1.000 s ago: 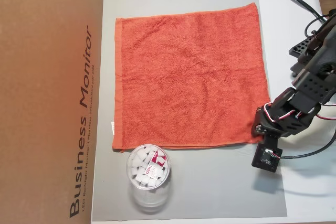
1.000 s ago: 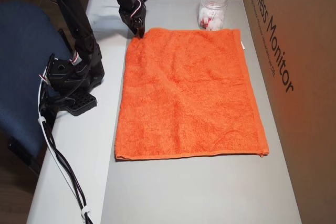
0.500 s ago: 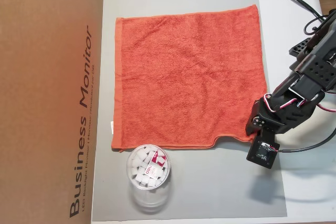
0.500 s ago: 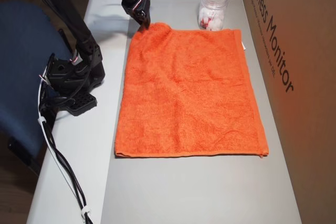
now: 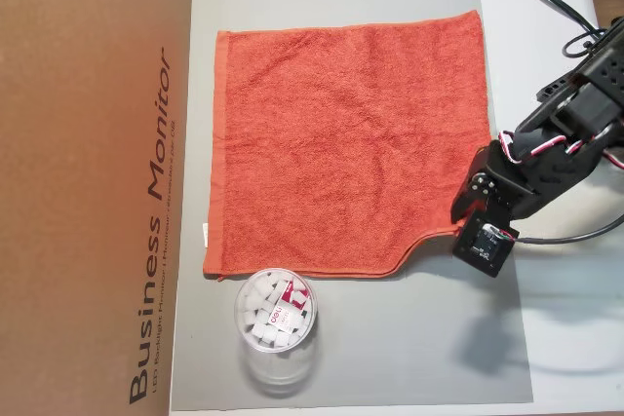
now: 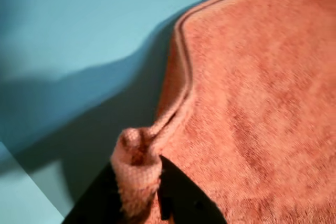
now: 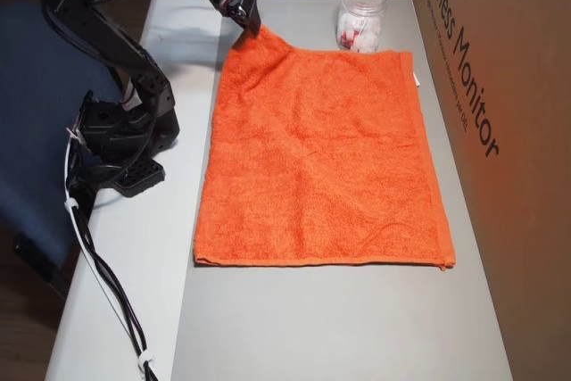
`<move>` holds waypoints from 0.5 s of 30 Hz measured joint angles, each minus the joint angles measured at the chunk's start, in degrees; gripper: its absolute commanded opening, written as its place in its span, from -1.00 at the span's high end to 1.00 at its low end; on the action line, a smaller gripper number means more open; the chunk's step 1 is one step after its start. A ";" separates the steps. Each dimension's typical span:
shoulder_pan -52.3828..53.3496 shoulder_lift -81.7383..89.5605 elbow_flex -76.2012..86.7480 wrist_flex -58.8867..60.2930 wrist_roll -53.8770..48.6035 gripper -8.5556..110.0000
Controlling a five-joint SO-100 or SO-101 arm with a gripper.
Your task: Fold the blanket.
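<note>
Pincer (image 6: 139, 192): closed on one corner of the blanket (image 5: 351, 143), a small bunched wad of terry between my dark jaws, seen plainly in the wrist view. Corner lifted slightly; hem curves up from the mat toward the grip.

Blanket: orange-red, spread nearly flat on the grey mat (image 5: 468, 338), unfolded. White tag (image 5: 205, 234) on the edge opposite my corner. In an overhead view it lies between the cardboard box (image 5: 88, 182) and my arm (image 5: 565, 133); the held corner is the one nearest me on the tub's side.

Tub (image 5: 276, 323): clear, white pieces inside, standing just beside the blanket's edge, apparently touching or nearly so.

Risks, as I judge them:
- Grip is on a thin pinch of hem; a quick pull could slip it out.
- Dragging low, not lifting, would likely slide the whole cloth and bunch it.
- A sweep along the tub's edge could tip the tub.

Arm pose: base beside the mat, links reaching across to the corner (image 7: 254, 37), wrist bent down, jaws low over the mat's edge.
</note>
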 measured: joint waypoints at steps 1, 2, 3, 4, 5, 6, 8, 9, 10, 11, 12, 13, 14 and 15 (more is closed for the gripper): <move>1.14 1.05 0.00 0.70 -0.09 0.86; 2.29 2.02 0.00 1.23 -0.35 0.86; 3.69 3.08 0.00 2.02 0.00 0.86; 4.31 3.69 0.00 2.37 0.00 0.86; 4.66 4.31 0.00 2.46 0.00 0.86; 5.19 5.01 0.00 2.64 -0.09 0.86; 7.12 5.98 0.00 2.64 0.00 0.86; 8.00 6.33 0.00 2.64 0.00 0.86; 8.53 6.68 0.00 2.64 0.00 0.86; 8.70 7.03 0.00 2.64 0.00 0.86; 8.96 7.29 0.00 2.64 0.00 0.86; 9.67 7.56 0.00 2.64 -0.53 0.86; 10.46 7.73 0.00 2.64 0.09 0.86; 11.43 7.82 0.00 2.64 0.00 0.86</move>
